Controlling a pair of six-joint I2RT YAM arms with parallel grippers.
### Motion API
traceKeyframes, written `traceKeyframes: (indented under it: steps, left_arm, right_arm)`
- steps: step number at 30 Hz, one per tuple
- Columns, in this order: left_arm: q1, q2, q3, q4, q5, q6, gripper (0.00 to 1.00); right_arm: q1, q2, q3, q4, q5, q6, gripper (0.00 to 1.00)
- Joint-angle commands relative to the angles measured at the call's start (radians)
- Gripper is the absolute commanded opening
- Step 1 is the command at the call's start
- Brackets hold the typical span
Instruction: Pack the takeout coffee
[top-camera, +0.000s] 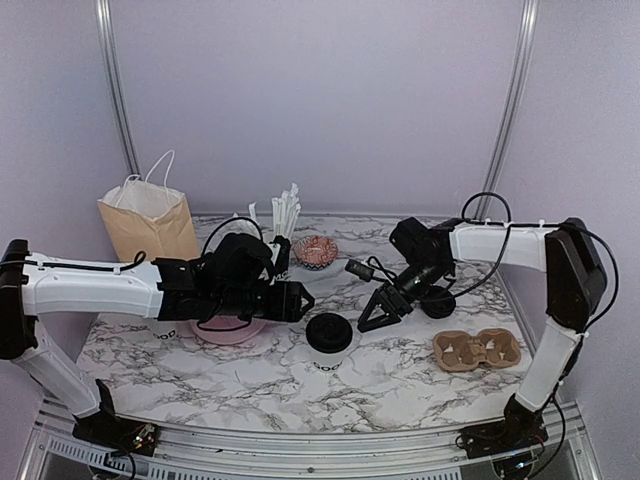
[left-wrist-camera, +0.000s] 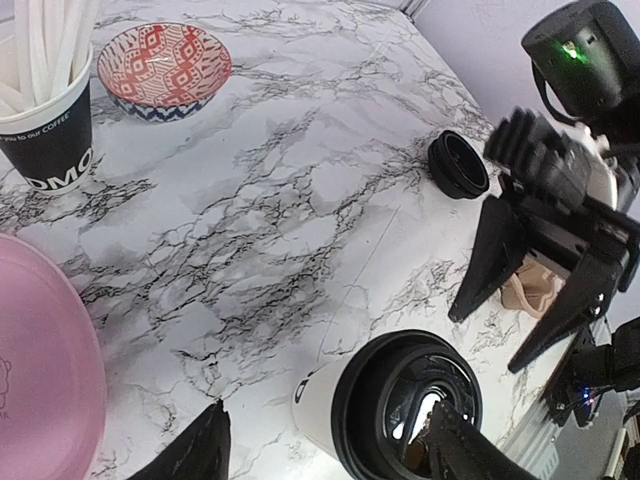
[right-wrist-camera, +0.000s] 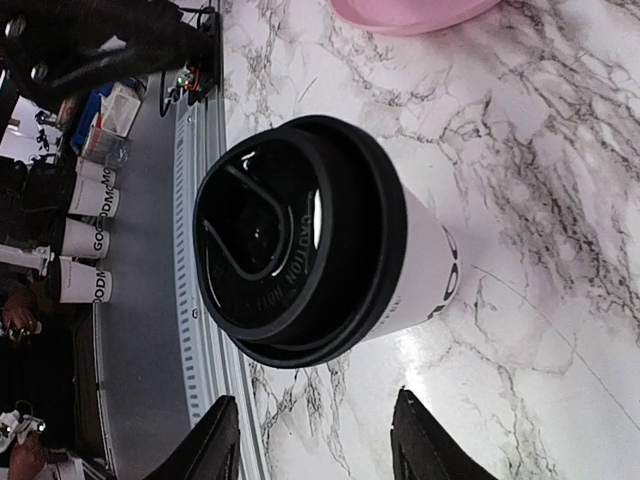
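Note:
The takeout coffee (top-camera: 329, 341) is a white paper cup with black lettering and a round black lid. It stands upright on the marble table (top-camera: 400, 375), near the front centre. It also shows in the left wrist view (left-wrist-camera: 385, 410) and in the right wrist view (right-wrist-camera: 300, 240). My left gripper (top-camera: 306, 301) is open and empty, just behind and left of the cup; in its own view (left-wrist-camera: 325, 462) one finger overlaps the lid's edge. My right gripper (top-camera: 372, 322) is open and empty, just right of the cup, pointing at it (right-wrist-camera: 315, 452).
A brown paper bag (top-camera: 150, 222) stands at the back left. A pink plate (top-camera: 236, 330) lies under the left arm. A black cup of straws (top-camera: 283, 245) and a red patterned bowl (top-camera: 316, 251) are at the back. A loose black lid (top-camera: 438, 303) and a cardboard cup carrier (top-camera: 478, 349) lie at the right.

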Motion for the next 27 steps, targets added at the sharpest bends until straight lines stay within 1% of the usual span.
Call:
traceKeyframes:
  steps: [1, 2, 4, 7, 9, 14, 20, 24, 27]
  left_arm:
    - [0.038, 0.011, 0.038, -0.019, 0.132, 0.093, 0.56]
    - [0.042, 0.027, 0.052, -0.024, 0.174, 0.103, 0.56]
    - [0.043, 0.057, 0.073, -0.031, 0.216, 0.114, 0.60]
    - [0.042, 0.089, 0.078, -0.028, 0.245, 0.090, 0.68]
    - [0.040, 0.100, 0.070, -0.028, 0.248, 0.084, 0.69]
    - [0.031, 0.096, 0.041, -0.021, 0.251, 0.068, 0.70]
    - [0.005, 0.069, 0.008, -0.019, 0.257, 0.034, 0.67]
    - [0.000, 0.029, -0.028, -0.030, 0.217, -0.007, 0.66]
    - [0.000, -0.010, -0.046, -0.056, 0.150, -0.022, 0.69]
  right_arm:
    - [0.061, 0.005, -0.005, -0.008, 0.014, -0.017, 0.50]
    - [0.062, 0.019, 0.000, -0.016, 0.001, -0.016, 0.50]
    - [0.062, 0.037, 0.018, -0.019, 0.020, -0.006, 0.47]
    - [0.061, 0.058, 0.043, -0.017, 0.043, 0.007, 0.45]
    - [0.059, 0.073, 0.057, -0.017, 0.047, 0.010, 0.42]
    - [0.041, 0.133, 0.118, -0.032, 0.034, 0.011, 0.39]
    - [0.016, 0.192, 0.189, -0.040, 0.031, 0.024, 0.37]
    - [-0.003, 0.211, 0.202, -0.040, 0.029, 0.029, 0.36]
    - [-0.009, 0.198, 0.189, -0.040, 0.025, 0.027, 0.37]
